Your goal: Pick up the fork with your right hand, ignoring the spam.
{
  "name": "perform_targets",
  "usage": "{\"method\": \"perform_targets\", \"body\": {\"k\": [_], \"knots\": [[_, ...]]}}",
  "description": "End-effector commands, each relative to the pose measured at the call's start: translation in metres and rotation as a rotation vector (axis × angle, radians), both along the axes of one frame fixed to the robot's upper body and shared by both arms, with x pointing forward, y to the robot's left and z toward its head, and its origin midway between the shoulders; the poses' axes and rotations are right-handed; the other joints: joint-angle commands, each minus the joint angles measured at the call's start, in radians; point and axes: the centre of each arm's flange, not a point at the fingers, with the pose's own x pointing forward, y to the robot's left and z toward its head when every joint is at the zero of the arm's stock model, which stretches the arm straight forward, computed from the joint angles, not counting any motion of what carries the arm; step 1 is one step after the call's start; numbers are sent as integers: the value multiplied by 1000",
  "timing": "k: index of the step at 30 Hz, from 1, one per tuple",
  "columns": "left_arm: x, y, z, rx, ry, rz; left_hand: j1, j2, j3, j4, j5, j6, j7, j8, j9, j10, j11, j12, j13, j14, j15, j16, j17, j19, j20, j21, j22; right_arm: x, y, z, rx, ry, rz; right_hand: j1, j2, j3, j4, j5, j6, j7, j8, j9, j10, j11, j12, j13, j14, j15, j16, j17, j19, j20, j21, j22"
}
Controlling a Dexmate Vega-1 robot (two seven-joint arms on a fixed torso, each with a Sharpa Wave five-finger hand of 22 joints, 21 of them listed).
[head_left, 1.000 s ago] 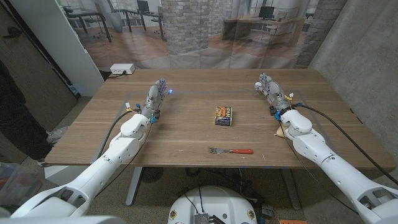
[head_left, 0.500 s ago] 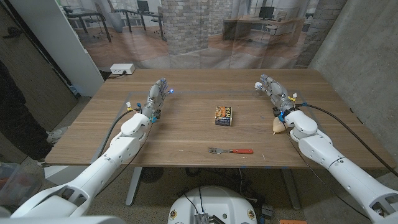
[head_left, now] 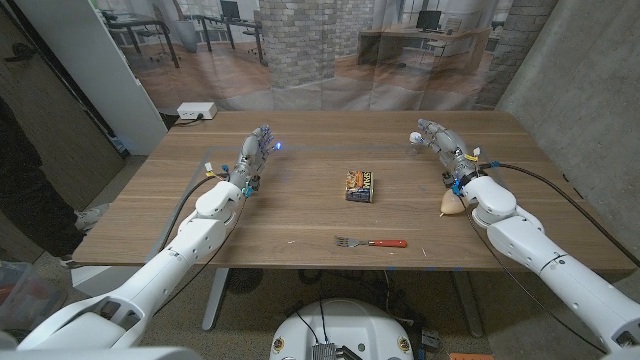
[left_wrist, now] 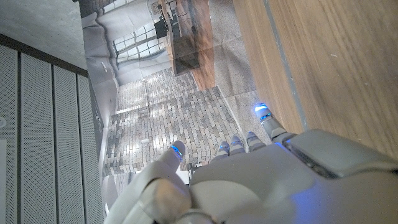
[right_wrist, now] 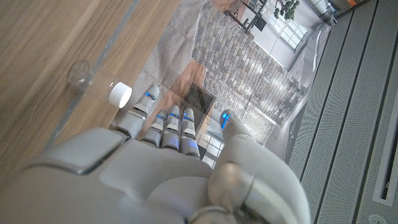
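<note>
A fork with a red handle and metal tines lies near the table's front edge, tines toward my left. The spam tin sits mid-table, a little beyond the fork. My right hand is at the far right of the table, well away from the fork, with its fingers stretched out and nothing in them. In the right wrist view the right hand shows its fingers straight. At the far left my left hand also holds nothing, and the left wrist view shows that hand with its fingers apart.
A white box stands at the table's far left corner. A small tan thing lies beside my right forearm. A small clear thing with a white cap lies just past the right fingertips.
My right forearm has shifted slightly toward the right and the hand has edged a little farther along the table. The fork, the spam and the left arm have not moved.
</note>
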Motion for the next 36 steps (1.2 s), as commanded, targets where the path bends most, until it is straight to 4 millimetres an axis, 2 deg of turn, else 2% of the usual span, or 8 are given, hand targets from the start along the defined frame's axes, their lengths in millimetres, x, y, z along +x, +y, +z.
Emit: {"method": "perform_targets", "body": {"k": [1,20,36], "knots": [[0,2,-3,4,10,0,4,110,1,-4,6,-92,3,6,2,-76,9,11,5,-67,5,7,1,-143,2,-4,3,-14,2,5,-76,-58,-77,19,1,5,-14,-6,21,-1,5,3,17,4,7,4,15,4,2,1,15,3,3,3],[2,-1,-2,13,7,-7,6,110,2,-5,7,-81,5,7,3,-68,14,12,6,-61,9,7,1,-137,8,-6,3,-36,3,11,-160,-119,-169,57,0,21,-36,-18,73,-9,9,3,70,-6,10,5,54,4,1,1,23,8,-3,3],[0,-4,-1,18,1,-9,7,112,3,-5,8,-80,5,5,3,-67,15,12,6,-59,10,7,1,-134,8,-8,3,-59,2,14,-263,-156,-237,78,-4,28,-45,-23,86,-13,6,3,84,-14,6,4,68,-2,-1,1,28,7,-5,3]]}}
